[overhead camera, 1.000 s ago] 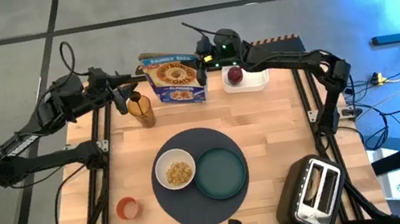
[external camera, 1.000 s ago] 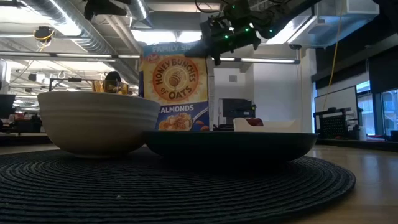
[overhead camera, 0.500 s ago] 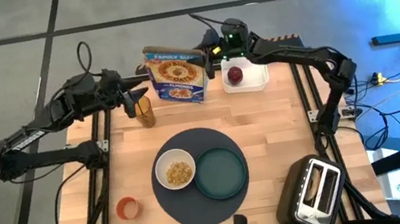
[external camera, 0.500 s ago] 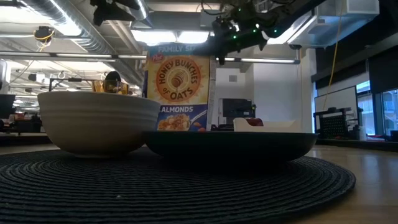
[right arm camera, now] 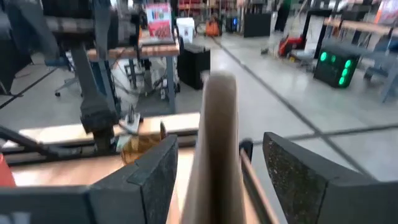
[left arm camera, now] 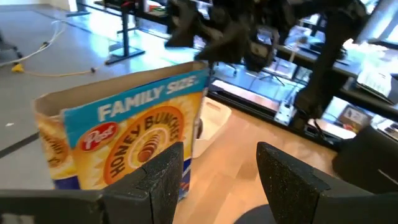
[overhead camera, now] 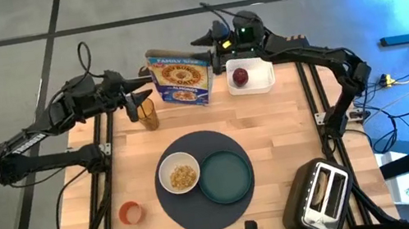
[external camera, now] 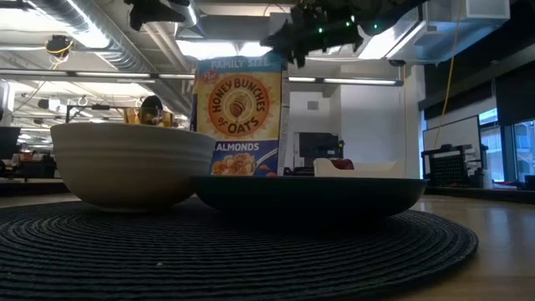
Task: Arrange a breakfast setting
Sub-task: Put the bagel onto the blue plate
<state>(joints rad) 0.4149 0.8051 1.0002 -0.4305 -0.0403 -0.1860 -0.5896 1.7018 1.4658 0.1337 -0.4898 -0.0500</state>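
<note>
A round dark-grey placemat (overhead camera: 196,211) lies near the table's front and carries a white bowl (overhead camera: 180,175) of cereal and a teal plate (overhead camera: 226,177). A small orange cup (overhead camera: 130,213) stands on the wood to its left. A dark-red fruit (overhead camera: 240,76) lies in a white tray (overhead camera: 264,81) at the far edge. The blue cereal box (overhead camera: 179,75) stands upright on its base beside the tray. My right gripper (overhead camera: 205,42) hovers open above the box's top right corner, whose edge (right arm camera: 217,106) shows between the fingers, untouched. My left gripper (overhead camera: 132,101) is open, left of the box.
An amber glass (overhead camera: 147,114) stands on the wood just under my left gripper, left of the box. A black-and-silver toaster (overhead camera: 320,195) sits at the near right corner. Bare wood lies between the box and the placemat.
My right gripper has set the tilted cereal box upright, let go of its top right corner and risen toward the far edge. The box now stands straight on its base, slightly farther right. My left gripper has shifted a little toward the box.
</note>
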